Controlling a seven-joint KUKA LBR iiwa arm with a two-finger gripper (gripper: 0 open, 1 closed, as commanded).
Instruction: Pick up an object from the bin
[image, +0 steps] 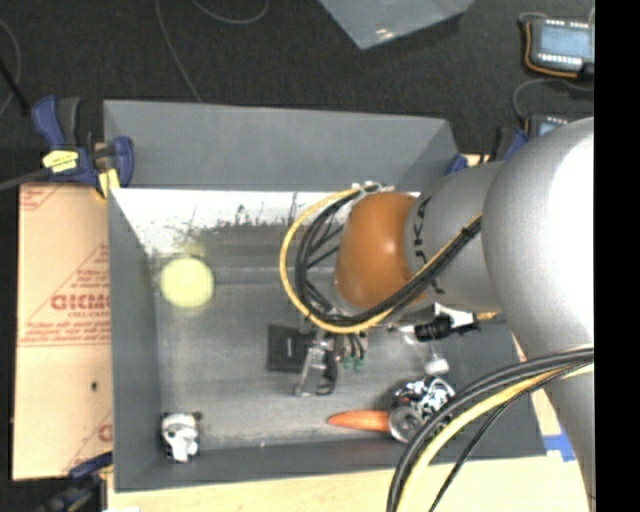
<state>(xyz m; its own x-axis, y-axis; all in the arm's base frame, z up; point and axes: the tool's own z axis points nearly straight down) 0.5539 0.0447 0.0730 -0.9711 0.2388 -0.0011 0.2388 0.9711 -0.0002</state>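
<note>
My gripper (312, 372) hangs low over the bin floor, a little right of the middle, with a dark block and silvery parts showing under the arm's wrist. Nothing shows in it. An orange, carrot-shaped thing (358, 421) lies just below and to its right, near the front wall. Beside that sits a small black, white and blue thing (425, 396), partly under the arm's cables. A pale yellow ball (187, 282) rests far to the left, by the left wall.
A small white and grey thing (181, 436) sits in the front left corner. The arm with its orange cover and looped cables hides the bin's right side. Bare floor lies between the ball and the gripper.
</note>
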